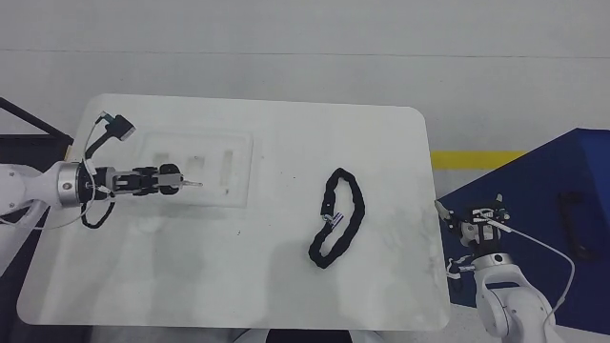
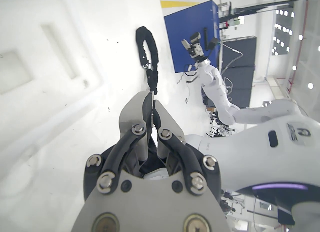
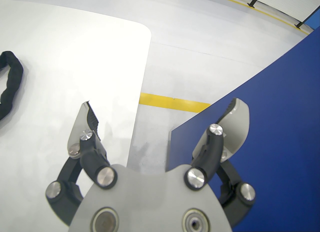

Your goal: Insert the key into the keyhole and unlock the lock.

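Observation:
The lock [image 1: 338, 217] is a black fabric-covered chain loop lying right of the table's middle, with a small metal lock body [image 1: 332, 217] where its ends meet. It also shows in the left wrist view [image 2: 150, 50] and in part in the right wrist view [image 3: 12, 77]. My left gripper [image 1: 181, 182] hovers over the white tray [image 1: 240, 148], shut on the thin metal key [image 2: 152, 117], whose tip [image 1: 195, 184] points toward the lock. My right gripper [image 1: 472, 215] stands open with nothing in it just past the table's right edge [image 3: 161, 102].
The white moulded tray [image 2: 75, 20] with shallow recesses takes up the table's left part. A blue panel [image 1: 534, 200] stands close beside the right gripper, off the table [image 3: 275, 87]. Bare tabletop lies between tray and lock.

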Action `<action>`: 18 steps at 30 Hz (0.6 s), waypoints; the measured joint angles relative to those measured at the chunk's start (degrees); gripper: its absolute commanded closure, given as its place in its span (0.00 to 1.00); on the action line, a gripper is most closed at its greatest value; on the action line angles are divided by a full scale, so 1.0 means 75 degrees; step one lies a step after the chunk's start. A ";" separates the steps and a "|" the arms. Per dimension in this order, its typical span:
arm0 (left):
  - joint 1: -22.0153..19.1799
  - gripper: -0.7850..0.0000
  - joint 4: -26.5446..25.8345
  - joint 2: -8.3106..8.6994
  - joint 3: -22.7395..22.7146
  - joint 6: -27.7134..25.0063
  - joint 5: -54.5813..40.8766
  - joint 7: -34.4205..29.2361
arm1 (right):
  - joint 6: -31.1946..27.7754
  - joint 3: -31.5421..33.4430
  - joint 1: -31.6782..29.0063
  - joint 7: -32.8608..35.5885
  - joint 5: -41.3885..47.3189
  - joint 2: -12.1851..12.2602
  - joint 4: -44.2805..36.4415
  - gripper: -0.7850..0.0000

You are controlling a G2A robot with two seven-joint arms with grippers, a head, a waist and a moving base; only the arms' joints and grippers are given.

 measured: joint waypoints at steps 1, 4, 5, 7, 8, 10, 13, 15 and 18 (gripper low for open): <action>0.0123 1.00 0.0128 0.0018 -0.0093 -0.0244 -0.0241 -0.0227 | 0.0000 0.0000 0.0000 0.0000 0.0000 0.0000 0.0000 0.00; 0.0419 1.00 0.0343 0.0059 -0.0323 -0.0336 -0.0860 -0.0566 | 0.0000 0.0000 0.0000 0.0000 0.0000 0.0000 0.0000 0.00; 0.0474 1.00 0.0345 0.0066 -0.0360 -0.0230 -0.0942 -0.0605 | 0.0000 0.0000 0.0000 0.0000 0.0000 0.0000 0.0000 0.00; 0.0484 1.00 0.0333 0.0067 -0.0367 -0.0190 -0.0947 -0.0612 | 0.0000 0.0000 0.0000 0.0000 0.0000 0.0000 0.0000 0.00; 0.0480 1.00 0.0331 0.0067 -0.0364 -0.0192 -0.0937 -0.0610 | 0.0000 0.0000 0.0000 0.0000 0.0000 0.0000 0.0000 0.00; 0.0477 1.00 0.0331 0.0067 -0.0362 -0.0199 -0.0932 -0.0607 | 0.0000 0.0000 0.0000 0.0000 0.0000 0.0000 0.0000 0.00; 0.0477 1.00 0.0331 0.0066 -0.0361 -0.0200 -0.0932 -0.0606 | 0.0000 0.0000 0.0000 0.0000 0.0000 0.0000 0.0000 0.00; 0.0477 1.00 0.0331 0.0066 -0.0361 -0.0200 -0.0932 -0.0606 | 0.0000 0.0000 0.0000 0.0000 0.0000 0.0000 0.0000 0.00; 0.0477 1.00 0.0331 0.0066 -0.0361 -0.0200 -0.0932 -0.0606 | 0.0000 0.0000 0.0000 0.0000 0.0000 0.0000 0.0000 0.00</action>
